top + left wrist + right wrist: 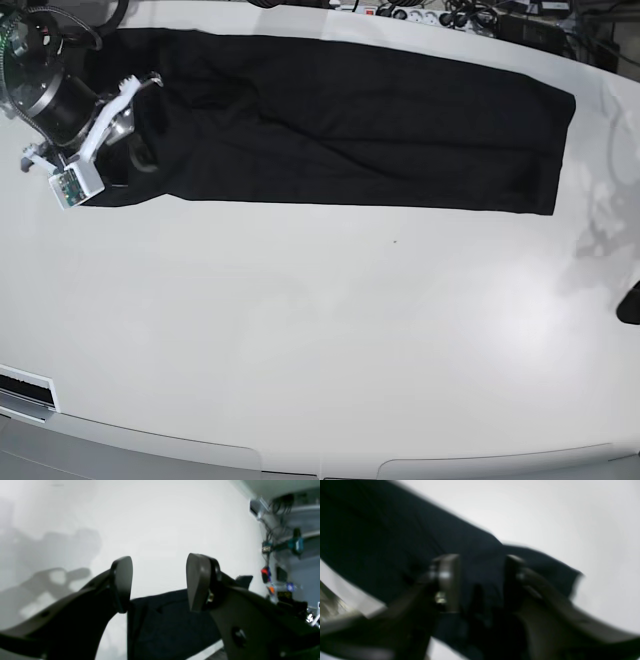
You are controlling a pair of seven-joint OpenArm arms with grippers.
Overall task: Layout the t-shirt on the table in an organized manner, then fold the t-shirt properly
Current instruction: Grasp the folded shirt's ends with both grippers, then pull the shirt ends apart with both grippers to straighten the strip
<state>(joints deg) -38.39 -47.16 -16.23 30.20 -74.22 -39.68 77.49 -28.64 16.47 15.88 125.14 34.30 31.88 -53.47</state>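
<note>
Though the right wrist view is badly blurred, the shirt (340,125) reads plainly from the base view: black, spread in a long flat band across the far part of the white counter (320,340), its length running side to side.

Right claw (480,582): at the shirt's end on the base view's left, high over the counter. Its fingers (447,580) stand apart with dark fabric showing between them; whether they are merely parted or pinching a fold I cannot tell through the blur.

Left claw (160,580): fingers (197,580) well apart, nothing between them. It hangs over bare counter, with a shirt edge below and behind the tips in its own view. On the base view only a dark sliver shows at the right edge, well apart from the shirt.

Far counter edge: cables and small gear (450,14), too small to itemise.
</note>
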